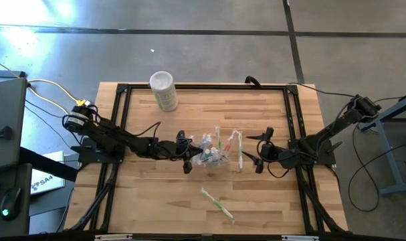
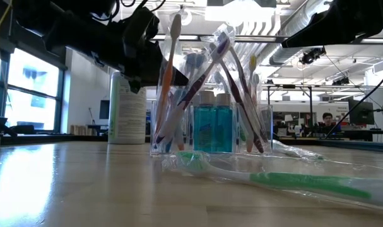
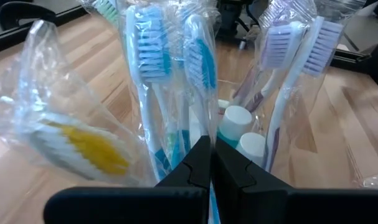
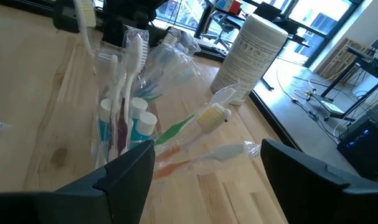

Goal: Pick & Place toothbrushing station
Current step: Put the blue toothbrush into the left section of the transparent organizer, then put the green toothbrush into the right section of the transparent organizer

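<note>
A: Cup (image 1: 213, 155) sits mid-table, brushes and paste standing in it. Left gripper (image 1: 186, 159) is just above its rim, fingers closed on a blue toothbrush's handle.

B: Right gripper (image 1: 261, 154) beside the cup, fingers spread. One wrapped toothbrush (image 1: 217, 203) lies near it; probably next to be fetched.

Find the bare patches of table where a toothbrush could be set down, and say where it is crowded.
Free: the table near its front left corner, the front right corner, and the back right, away from the white cylinder. Crowded: the middle, where the cup of toothbrushes sits between the left end effector and right end effector. A loose toothbrush lies front centre.
</note>
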You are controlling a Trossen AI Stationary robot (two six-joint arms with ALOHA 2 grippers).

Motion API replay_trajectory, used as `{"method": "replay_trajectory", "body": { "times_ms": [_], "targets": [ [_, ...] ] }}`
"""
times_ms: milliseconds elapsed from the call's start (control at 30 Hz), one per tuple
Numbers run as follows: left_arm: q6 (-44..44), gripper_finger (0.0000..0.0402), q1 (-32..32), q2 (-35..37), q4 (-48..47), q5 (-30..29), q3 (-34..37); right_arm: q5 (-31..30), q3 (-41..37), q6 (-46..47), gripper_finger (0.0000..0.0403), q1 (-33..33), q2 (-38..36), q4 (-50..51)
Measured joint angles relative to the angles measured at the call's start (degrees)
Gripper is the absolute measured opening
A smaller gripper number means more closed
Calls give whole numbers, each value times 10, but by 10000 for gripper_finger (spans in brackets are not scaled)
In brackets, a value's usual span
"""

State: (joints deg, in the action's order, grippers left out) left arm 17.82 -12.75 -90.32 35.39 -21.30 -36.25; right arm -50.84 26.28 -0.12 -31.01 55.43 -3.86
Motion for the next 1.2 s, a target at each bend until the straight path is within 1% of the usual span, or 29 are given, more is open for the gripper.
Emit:
{"method": "replay_trajectory", "body": {
  "times_ms": [67, 167, 267, 467, 567, 700, 900, 1000, 1100, 1200],
  "targets": [
    [0, 4, 0, 0, 0, 1, 1, 0, 0, 0, 286, 0, 0, 0],
    [0, 24, 0, -1, -3, 13, 2, 0, 0, 0, 286, 0, 0, 0],
    [0, 60, 0, -2, -4, 16, 2, 0, 0, 0, 286, 0, 0, 0],
    [-8, 146, 0, -2, -4, 14, 0, 0, 0, -7, 286, 0, 0, 0],
    [-47, 168, 0, 1, 0, 1, -1, 1, 0, -11, 286, 0, 0, 0],
    [-70, 172, 0, 18, 1, -15, -2, 2, 0, -11, 286, 0, 0, 0],
    [-88, 173, 0, 44, -6, -18, -2, 3, 0, -12, 286, 0, 0, 0],
    [-84, 173, 0, 54, -29, -18, -2, 3, 0, -14, 286, 0, 0, 0],
    [-56, 173, 0, 60, -54, -18, -2, 3, 0, -15, 286, 0, 0, 1],
    [-49, 173, 0, 64, -71, -21, -2, 11, 0, -16, 286, 0, 0, 2]
  ]
}}
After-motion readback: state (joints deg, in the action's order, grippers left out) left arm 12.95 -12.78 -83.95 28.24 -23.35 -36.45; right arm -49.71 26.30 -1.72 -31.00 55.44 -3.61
